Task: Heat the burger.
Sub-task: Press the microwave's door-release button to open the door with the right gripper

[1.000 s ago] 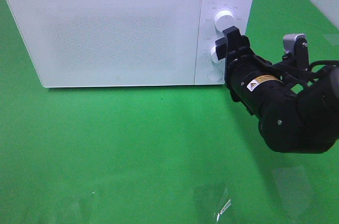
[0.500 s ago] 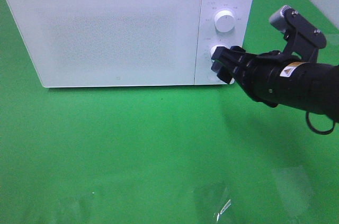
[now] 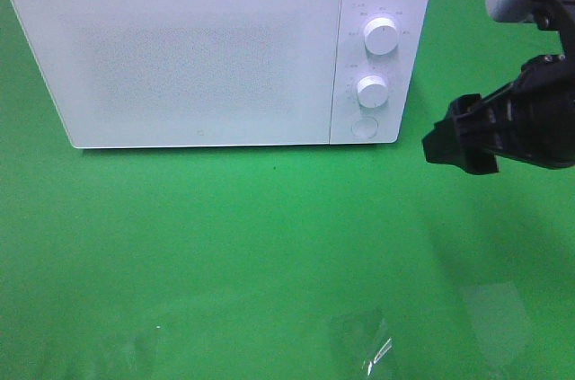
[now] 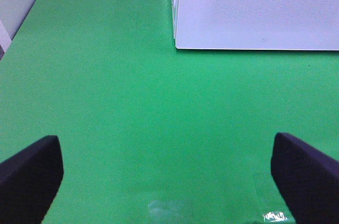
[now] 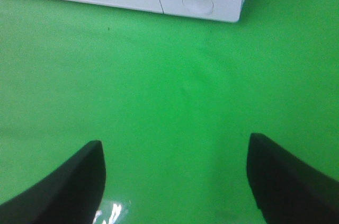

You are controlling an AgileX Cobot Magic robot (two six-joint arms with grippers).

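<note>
Right tool (image 3: 456, 143) has backed off the lower white round dial (image 3: 372, 90) of the boxy white microwave (image 3: 198, 48), jaws wide, empty. Left tool (image 4: 168, 173) wide too, over green worktop (image 3: 269, 245). Burger unseen; door shut, so likely inside, timer probably set.

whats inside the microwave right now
Cannot tell. The microwave door is shut and its white speckled front hides the inside. No burger shows in any view.
</note>
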